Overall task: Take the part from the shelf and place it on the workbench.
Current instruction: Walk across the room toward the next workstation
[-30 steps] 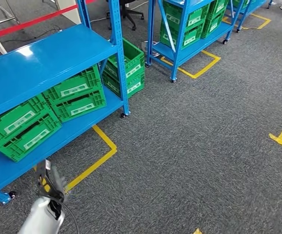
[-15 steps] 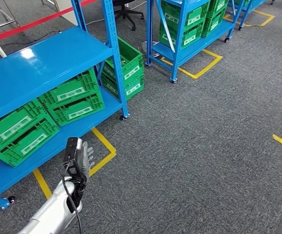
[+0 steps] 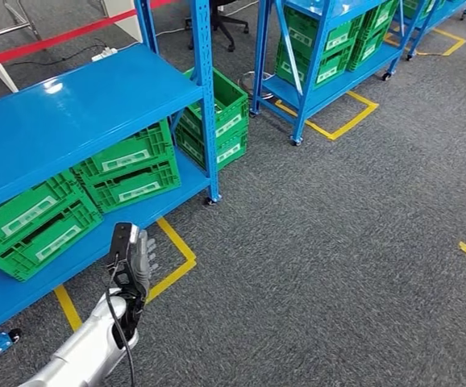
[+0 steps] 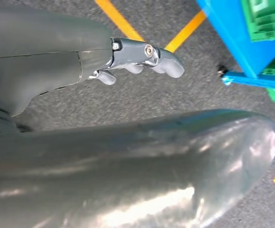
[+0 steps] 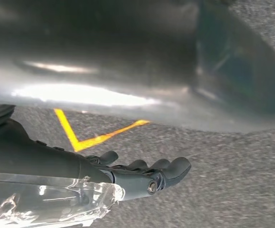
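A crinkled clear plastic bag [image 5: 50, 202] lies against the right hand [image 5: 136, 178], fingers straight; whether it is gripped, I cannot tell. The left hand [image 3: 138, 262], fingers spread and holding nothing, hangs at seven o'clock beside the blue steel shelf [image 3: 85, 97]; grey carpet [image 3: 340, 258] lies open toward three o'clock.

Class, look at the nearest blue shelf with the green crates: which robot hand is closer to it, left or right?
Left. The left robot hand is raised just in front of the blue shelf, near its lower level. The right robot hand hangs low over carpet, no shelf beside it.

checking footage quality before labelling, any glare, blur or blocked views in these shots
Head view: sharp, with a white light glare patch on the blue metal shelf top. Left wrist view: a blurred, shiny grey body part covers the lower half; the left hand is in focus. Right wrist view: bright streak across a blurred grey surface above the right hand.
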`<action>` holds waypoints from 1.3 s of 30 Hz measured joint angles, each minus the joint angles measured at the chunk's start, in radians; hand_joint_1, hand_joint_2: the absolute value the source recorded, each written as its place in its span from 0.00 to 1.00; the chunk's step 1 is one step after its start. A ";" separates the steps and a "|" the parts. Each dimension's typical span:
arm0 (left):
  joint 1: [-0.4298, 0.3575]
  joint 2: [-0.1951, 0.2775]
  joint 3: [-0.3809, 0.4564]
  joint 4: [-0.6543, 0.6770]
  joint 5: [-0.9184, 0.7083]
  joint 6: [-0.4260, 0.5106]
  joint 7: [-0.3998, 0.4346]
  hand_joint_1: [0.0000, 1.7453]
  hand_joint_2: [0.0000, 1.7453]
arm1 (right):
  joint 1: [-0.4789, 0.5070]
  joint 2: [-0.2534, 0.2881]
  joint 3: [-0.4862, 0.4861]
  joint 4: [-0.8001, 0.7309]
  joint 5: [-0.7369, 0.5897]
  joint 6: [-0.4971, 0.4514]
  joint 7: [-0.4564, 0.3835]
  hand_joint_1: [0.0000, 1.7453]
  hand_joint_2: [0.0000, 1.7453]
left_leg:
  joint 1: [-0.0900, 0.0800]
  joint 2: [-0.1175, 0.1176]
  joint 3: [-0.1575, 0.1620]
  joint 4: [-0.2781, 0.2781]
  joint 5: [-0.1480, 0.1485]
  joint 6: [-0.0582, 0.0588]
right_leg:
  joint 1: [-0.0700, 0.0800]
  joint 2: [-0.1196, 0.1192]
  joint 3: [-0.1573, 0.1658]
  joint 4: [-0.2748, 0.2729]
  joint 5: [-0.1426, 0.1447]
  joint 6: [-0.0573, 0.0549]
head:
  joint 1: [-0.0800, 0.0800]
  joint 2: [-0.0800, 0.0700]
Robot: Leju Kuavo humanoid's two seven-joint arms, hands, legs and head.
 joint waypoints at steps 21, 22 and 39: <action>-0.023 0.012 -0.036 0.001 0.021 0.035 -0.036 0.00 0.00 | -0.012 -0.016 0.029 0.030 -0.029 -0.003 -0.013 0.00 0.00 | -0.006 0.006 -0.072 0.001 0.049 -0.012 | 0.007 -0.018 0.075 -0.103 0.040 -0.024 | -0.008 0.000; -0.021 0.010 -0.036 0.001 0.024 0.056 -0.058 0.00 0.00 | -0.012 -0.016 0.030 0.030 -0.044 -0.006 -0.025 0.00 0.00 | -0.003 0.001 -0.069 -0.001 0.052 -0.007 | 0.006 -0.017 0.067 -0.085 0.026 -0.018 | -0.006 0.000; 0.558 0.013 0.323 0.100 -0.360 0.008 -0.583 0.00 0.00 | 0.131 0.192 -0.277 -0.525 -0.284 0.184 -0.109 0.00 0.00 | 0.006 -0.020 -0.113 0.108 -0.030 -0.061 | -0.009 0.007 0.131 -0.116 0.006 -0.053 | -0.011 0.000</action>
